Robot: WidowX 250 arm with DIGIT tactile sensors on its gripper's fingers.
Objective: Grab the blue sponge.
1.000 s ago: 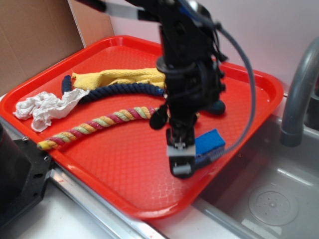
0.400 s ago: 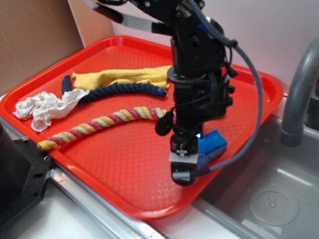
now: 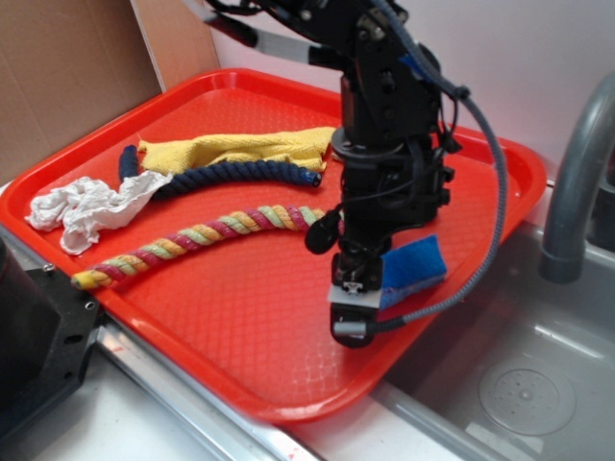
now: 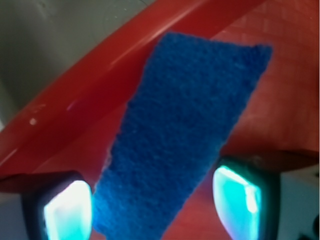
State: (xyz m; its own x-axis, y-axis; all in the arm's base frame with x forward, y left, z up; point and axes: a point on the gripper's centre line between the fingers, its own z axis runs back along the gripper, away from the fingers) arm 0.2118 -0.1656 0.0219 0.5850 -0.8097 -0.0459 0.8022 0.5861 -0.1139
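Blue sponge [image 4: 180, 135] now tilts up off the red tray [image 3: 240, 327] near the sink-side edge, pinched between the gripper [image 3: 352, 305] jaws, so the grab appears secured.

a red tray [image 3: 240, 317] sits on the counter beside a steel sink [image 3: 519, 375]. on the tray lie a yellow cloth [image 3: 231, 148], a navy rope [image 3: 226, 176], a striped rope [image 3: 192, 240] and a crumpled white rag [image 3: 86, 211]. the blue sponge [image 3: 415, 267] is tilted near the tray's sink-side edge.
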